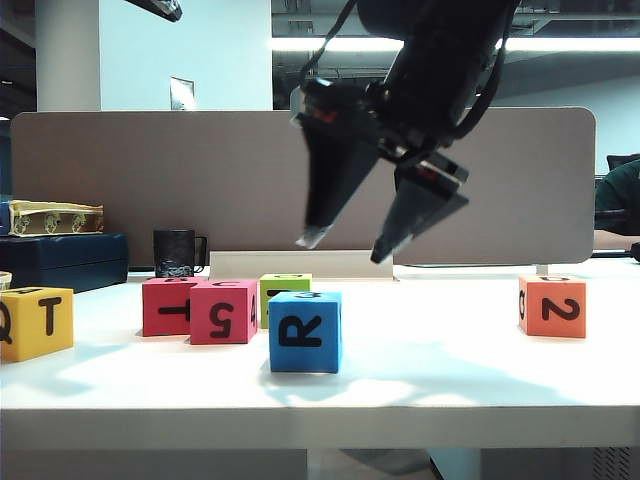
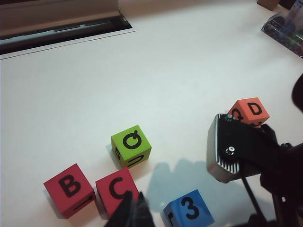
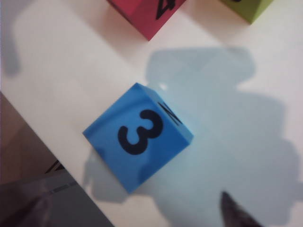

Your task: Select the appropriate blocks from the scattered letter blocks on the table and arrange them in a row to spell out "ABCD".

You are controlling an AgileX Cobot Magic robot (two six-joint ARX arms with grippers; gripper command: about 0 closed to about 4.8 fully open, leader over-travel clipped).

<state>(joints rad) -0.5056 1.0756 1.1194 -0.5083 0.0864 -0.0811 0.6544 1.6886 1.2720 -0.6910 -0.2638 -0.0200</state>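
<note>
Six foam cubes stand on the white table point(image 1: 450, 370): yellow Q/T point(image 1: 37, 322) at far left, red T point(image 1: 168, 306), red 5 point(image 1: 222, 312), lime green point(image 1: 285, 283) behind, blue R point(image 1: 305, 331) in front, orange 2 point(image 1: 552, 306) at right. My right gripper point(image 1: 347, 246) hangs open above the blue cube point(image 3: 137, 137), touching nothing; its fingers are lined up over the cube. My left gripper point(image 2: 135, 210) is shut and empty, high over the red C cube point(image 2: 116, 189), with red B point(image 2: 69, 189), green point(image 2: 131, 145), blue 3 point(image 2: 189, 210) and orange D point(image 2: 249, 112) below.
A black mug point(image 1: 176, 252) stands behind the red cubes. A dark blue box point(image 1: 60, 260) with a yellow box on it sits at back left. A grey partition panel point(image 1: 100, 180) closes the table's far side. A clear plastic box point(image 2: 286, 26) lies far off.
</note>
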